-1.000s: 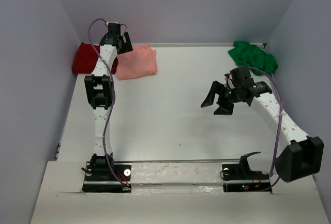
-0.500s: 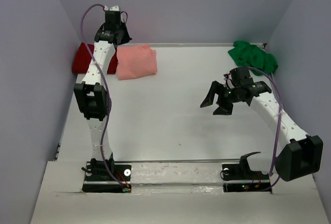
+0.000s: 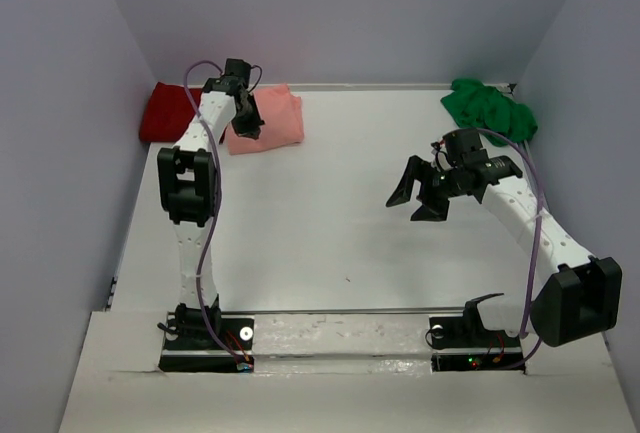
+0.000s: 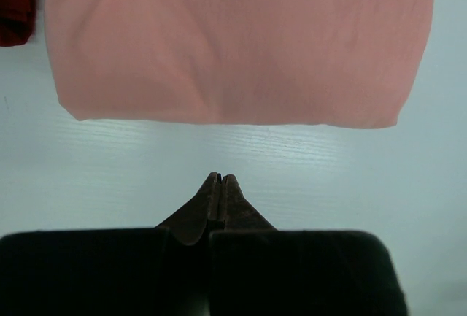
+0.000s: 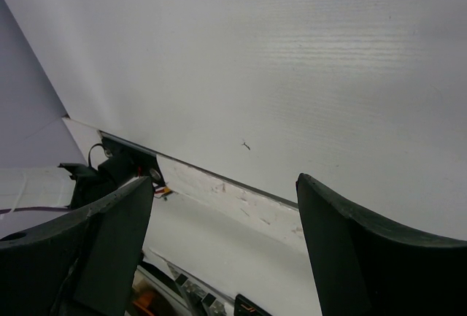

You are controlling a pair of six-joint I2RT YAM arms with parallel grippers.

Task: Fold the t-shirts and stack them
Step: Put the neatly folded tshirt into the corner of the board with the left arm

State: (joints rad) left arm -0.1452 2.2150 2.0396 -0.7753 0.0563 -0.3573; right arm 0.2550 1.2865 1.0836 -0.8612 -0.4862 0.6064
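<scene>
The salmon-pink t-shirt (image 3: 278, 118) lies folded at the back left of the table, and fills the top of the left wrist view (image 4: 233, 39). A dark red t-shirt (image 3: 163, 113) lies folded just left of it, with only its edge showing in the left wrist view (image 4: 14, 9). The bright green t-shirt (image 3: 490, 110) sits crumpled in the back right corner. My left gripper (image 3: 249, 129) hangs over the pink shirt's near left edge; its jaws (image 4: 220, 179) are shut with nothing between them. My right gripper (image 3: 420, 200) hovers open and empty over the right middle of the table (image 5: 226, 206).
Purple walls close in the table (image 3: 330, 203) on the left, back and right. The arm bases and a metal rail (image 3: 340, 315) run along the near edge. The right wrist view shows that near edge with cables (image 5: 131, 170).
The left gripper has shut, then swung from high near the back wall down and forward to the pink shirt's near edge. The right arm has barely moved.
</scene>
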